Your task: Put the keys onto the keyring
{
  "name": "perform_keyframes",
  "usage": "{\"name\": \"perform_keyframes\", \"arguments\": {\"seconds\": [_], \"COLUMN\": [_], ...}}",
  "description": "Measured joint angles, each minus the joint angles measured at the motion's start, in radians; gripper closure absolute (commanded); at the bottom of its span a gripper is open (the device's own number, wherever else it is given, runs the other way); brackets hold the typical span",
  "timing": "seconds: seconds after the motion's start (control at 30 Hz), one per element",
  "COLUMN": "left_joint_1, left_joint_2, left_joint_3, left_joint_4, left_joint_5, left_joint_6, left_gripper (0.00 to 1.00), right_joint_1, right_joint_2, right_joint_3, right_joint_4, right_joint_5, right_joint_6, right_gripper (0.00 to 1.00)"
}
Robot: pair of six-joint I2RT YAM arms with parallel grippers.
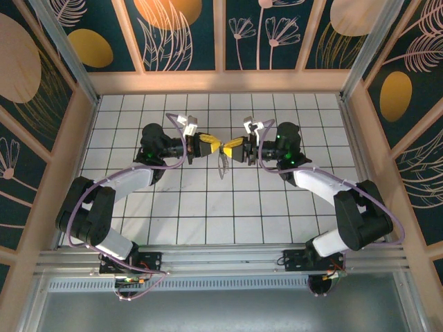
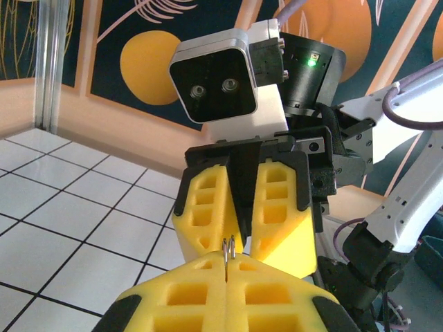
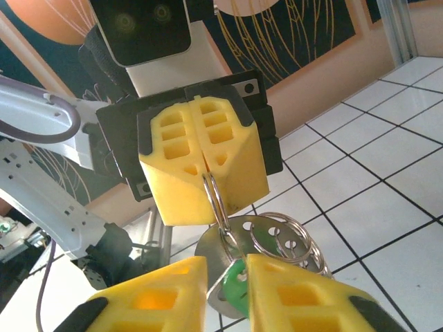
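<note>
Count: 2 arms, 2 grippers, 1 green-headed key, 1 keyring; extra wire loops (image 3: 294,242) beside the key overlap, so their number is unclear. Top view, near to far: both bases sit at the 6 o'clock edge of the tiled table (image 1: 208,207). Left arm (image 1: 131,181) bows out toward 9 o'clock and folds back in; right arm (image 1: 322,183) mirrors it via 3 o'clock. Elbows are bent, and the grippers meet tip to tip over the table centre, raised off the tiles. Left gripper (image 1: 212,146) points to 3 o'clock, fingers pressed together on the keyring (image 3: 215,197); the thin wire is pinched in the seam and hangs toward 6 o'clock from the tips. Right gripper (image 1: 230,148) points to 9 o'clock with its fingers narrow; the green head of the key (image 3: 235,289) sits in the gap and does not touch both pads. The key's silvery part lies at 12 o'clock of the green head, against the keyring wire
</note>
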Motion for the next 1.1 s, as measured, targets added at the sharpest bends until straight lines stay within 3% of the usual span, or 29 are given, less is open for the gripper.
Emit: {"name": "perform_keyframes", "arguments": {"seconds": [0.2,1.1], "left_joint_1": [0.000,0.000], "left_joint_2": [0.000,-0.046], "left_joint_3": [-0.005,-0.041], "left_joint_4": [0.004,0.035], "left_joint_5": [0.000,-0.019], "left_joint_6": [-0.003,-0.048], "left_gripper": [1.00,1.00], "right_joint_1": [0.003,0.045], "right_joint_2": [0.007,0.016], "right_joint_3": [0.006,0.006], "right_joint_4": [0.007,0.008], "right_joint_5": [-0.006,-0.001], "right_joint_6": [0.011,-0.011], "right_gripper": [1.00,1.00]}}
